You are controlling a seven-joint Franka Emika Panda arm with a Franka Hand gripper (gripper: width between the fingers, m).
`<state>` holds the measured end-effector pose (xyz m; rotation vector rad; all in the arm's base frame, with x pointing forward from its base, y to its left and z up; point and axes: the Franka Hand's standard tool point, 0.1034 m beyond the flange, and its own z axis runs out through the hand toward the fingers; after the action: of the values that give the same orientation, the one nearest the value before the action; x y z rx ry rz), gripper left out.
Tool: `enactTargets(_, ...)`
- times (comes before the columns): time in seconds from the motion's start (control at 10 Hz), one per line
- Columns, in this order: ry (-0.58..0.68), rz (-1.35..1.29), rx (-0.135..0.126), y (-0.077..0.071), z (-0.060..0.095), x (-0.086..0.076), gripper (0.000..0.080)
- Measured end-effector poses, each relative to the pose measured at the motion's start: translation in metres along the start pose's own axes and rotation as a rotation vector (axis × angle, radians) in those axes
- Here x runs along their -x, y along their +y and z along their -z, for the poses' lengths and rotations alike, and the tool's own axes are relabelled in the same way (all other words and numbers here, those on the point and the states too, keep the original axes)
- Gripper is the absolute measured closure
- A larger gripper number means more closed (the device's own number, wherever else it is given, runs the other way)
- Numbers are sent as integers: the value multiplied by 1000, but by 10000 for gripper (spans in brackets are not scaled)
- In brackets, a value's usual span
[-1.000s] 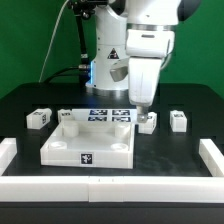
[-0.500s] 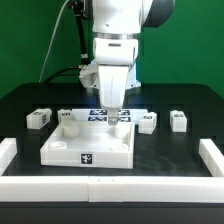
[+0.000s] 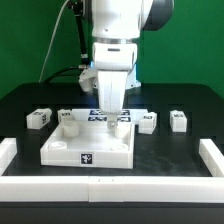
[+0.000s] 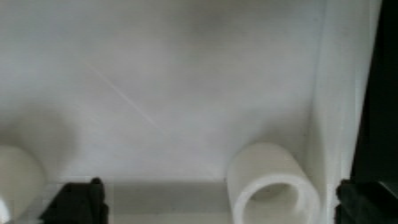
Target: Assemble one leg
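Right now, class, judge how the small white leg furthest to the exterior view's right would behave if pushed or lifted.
The leg looks like hard moulded plastic, so probably stiff. It is small beside the tray, so likely light. Its flat faces rest on the table, so it should slide, not roll.

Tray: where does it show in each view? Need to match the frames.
Exterior view: the tray sits mid-table, its rear part under the end effector.
Wrist view: the tray fills nearly the whole picture, a white floor with a round socket.
Shared landmark: the end effector; in the wrist view its dark fingers stand apart on either side of that socket.
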<state>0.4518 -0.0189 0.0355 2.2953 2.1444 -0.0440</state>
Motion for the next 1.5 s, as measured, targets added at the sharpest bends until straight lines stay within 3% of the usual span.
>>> enactTargets(0.2,0,-17,-25,-16,-9,7,150)
enactTargets(0.8,4,-36,-60,-26,-29,13,150)
enactTargets(1.0,4,-37,-60,-26,-29,13,399)
enactTargets(1.1,4,-37,-61,-26,-29,13,399)
enactTargets(1.2,4,-37,-61,-26,-29,13,582)
enactTargets(1.3,4,-37,-61,-26,-29,13,711)
enactTargets(1.5,6,-38,-50,-24,-28,13,738)
